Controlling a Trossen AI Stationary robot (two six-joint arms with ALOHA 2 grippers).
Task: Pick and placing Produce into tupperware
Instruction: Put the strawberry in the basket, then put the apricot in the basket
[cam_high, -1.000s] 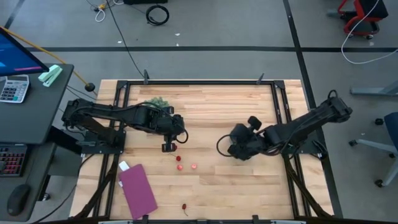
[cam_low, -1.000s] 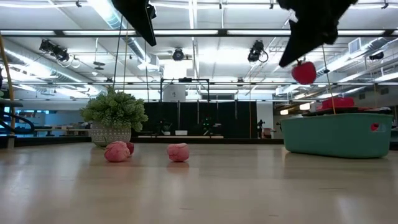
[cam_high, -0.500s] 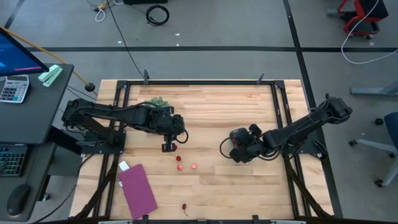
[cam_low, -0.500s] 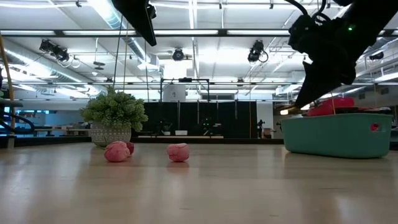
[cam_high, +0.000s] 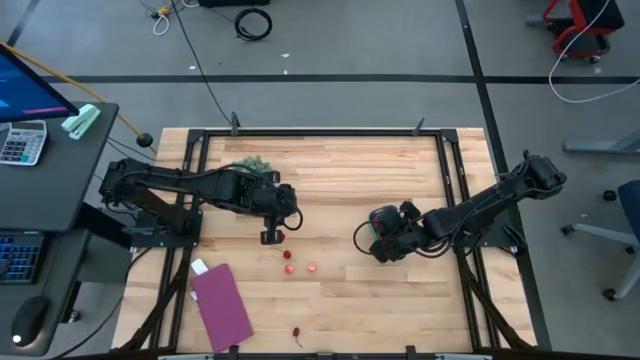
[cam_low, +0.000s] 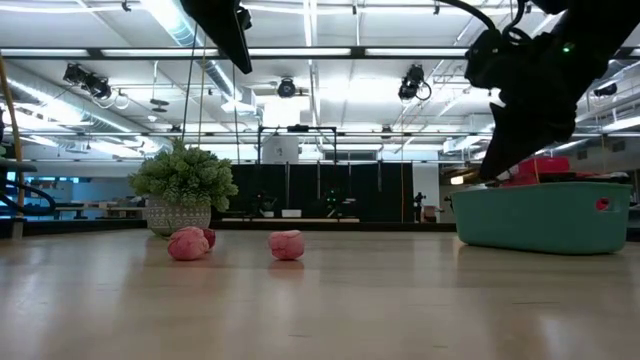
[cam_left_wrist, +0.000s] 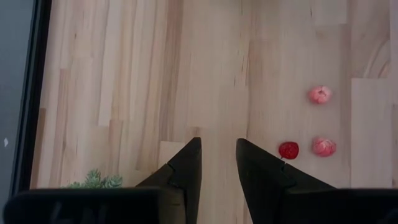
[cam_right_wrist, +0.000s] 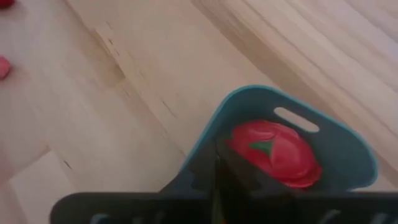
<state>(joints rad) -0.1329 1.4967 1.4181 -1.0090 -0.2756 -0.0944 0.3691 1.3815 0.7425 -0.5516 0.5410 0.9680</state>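
While the right gripper hangs low over the small teal-green rectangular plastic tub, a flat red toy tomato with a green star-shaped calyx lies inside the tub. The wrist camera looks straight down into it. Its dark fingers show almost shut, the red piece's thin stem still between them. Judgement: the drop-off is just starting and the arm sits low because it lowered the piece in rather than tossing it.

Tub stands right of the bench's middle, hidden under the right gripper in the overhead view.

Left gripper hovers left of centre, fingers slightly apart and empty, pointed down at bare wood; probably waiting near the loose produce.

Remaining on the bench: a round red toy fruit, two pink lumpy ones just beside it, and a small dark-red stemmed piece near the front edge. Flat purple rectangle lies at the front-left corner; bushy green plant clump toward the back-left.

Several pickups left.
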